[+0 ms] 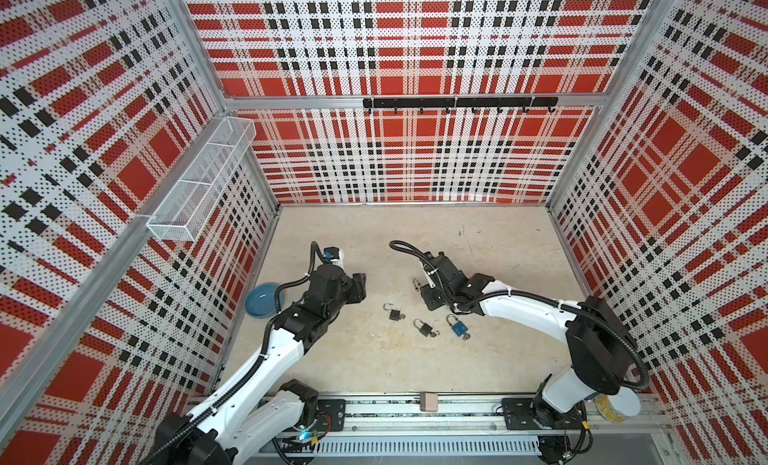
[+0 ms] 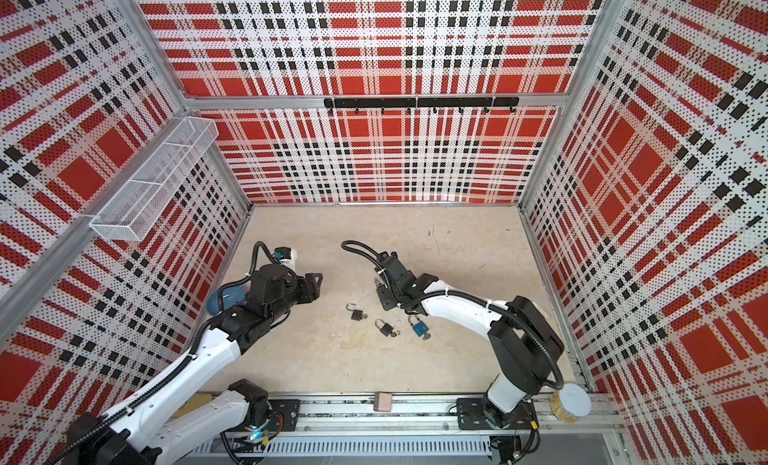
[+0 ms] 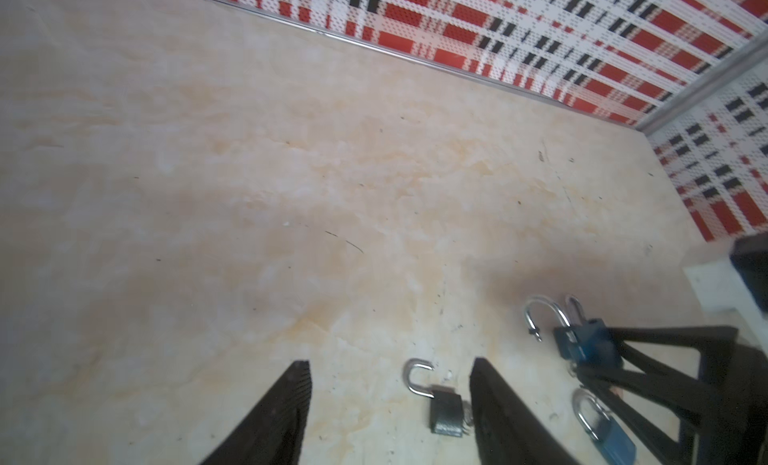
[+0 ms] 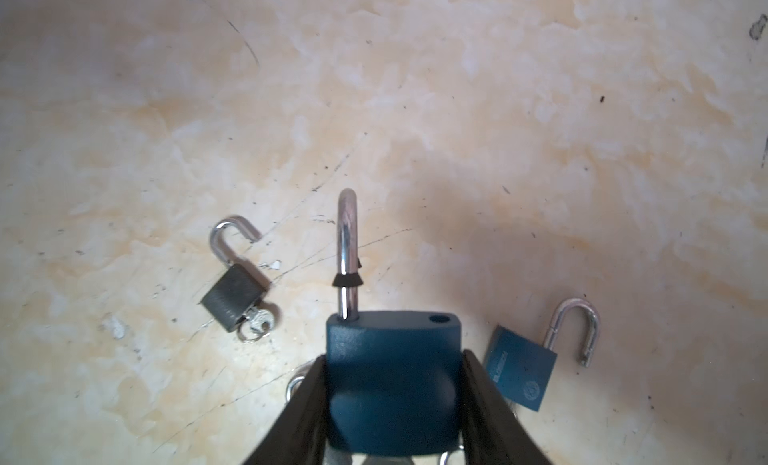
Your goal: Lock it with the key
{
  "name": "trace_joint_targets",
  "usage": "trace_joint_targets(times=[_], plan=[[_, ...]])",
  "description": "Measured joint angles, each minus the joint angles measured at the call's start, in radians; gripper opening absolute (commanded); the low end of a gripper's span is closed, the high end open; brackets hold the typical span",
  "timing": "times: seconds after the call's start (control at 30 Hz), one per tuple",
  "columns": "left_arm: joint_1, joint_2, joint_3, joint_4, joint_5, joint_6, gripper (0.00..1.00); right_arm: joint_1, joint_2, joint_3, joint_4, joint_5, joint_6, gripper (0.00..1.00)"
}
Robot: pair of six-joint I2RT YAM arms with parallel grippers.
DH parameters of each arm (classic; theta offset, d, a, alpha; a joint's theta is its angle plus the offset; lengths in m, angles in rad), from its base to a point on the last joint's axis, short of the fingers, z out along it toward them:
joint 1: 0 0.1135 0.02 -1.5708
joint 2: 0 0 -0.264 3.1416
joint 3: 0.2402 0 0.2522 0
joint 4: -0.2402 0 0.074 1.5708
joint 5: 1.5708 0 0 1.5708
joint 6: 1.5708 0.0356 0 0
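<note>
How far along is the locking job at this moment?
Done: the dark blue padlock with a steel shackle is lifted, clamped in the right gripper. In hand: its shackle stands swung open, so it is not locked; the left gripper hangs open and empty. Left: closing that shackle, plus the two small black padlocks with their keys and the light blue padlock, all lying open-shackled on the beige table.

Far half of the beige marbled tabletop [image 1: 374, 226] is bare: free pass to the plaid back wall [image 1: 415, 172]. Mid-table cluttered: small grey padlock with open shackle [image 1: 393, 313], second dark grey padlock [image 1: 424, 328] and blue square padlock [image 1: 457, 327] in a loose row. Right gripper [image 4: 393, 355], clamped on a dark blue padlock [image 4: 392, 384], hangs just beyond the row; left gripper [image 3: 388, 365], jaws apart, sits left of it, open gap between them. Round blue bowl [image 1: 262, 299] blocks the left edge. Near strip is bare too.
</note>
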Motion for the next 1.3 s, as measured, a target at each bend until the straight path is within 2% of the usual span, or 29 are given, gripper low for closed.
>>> trace_joint_targets(times=[0.27, 0.57, 1.07, 1.3], plan=[[-0.055, 0.045, -0.023, 0.077, 0.138, -0.061, 0.62, 0.0, -0.041, 0.0, -0.015, -0.068, -0.055, 0.23], [-0.08, 0.14, -0.026, 0.154, 0.215, -0.079, 0.65, 0.005, -0.085, 0.0, -0.031, -0.145, -0.06, 0.23], [-0.143, 0.301, 0.065, 0.177, 0.351, -0.167, 0.59, 0.034, -0.066, 0.018, -0.066, -0.083, -0.067, 0.21], [-0.163, 0.367, 0.102, 0.185, 0.369, -0.19, 0.54, 0.049, -0.055, 0.042, -0.068, -0.065, -0.074, 0.21]])
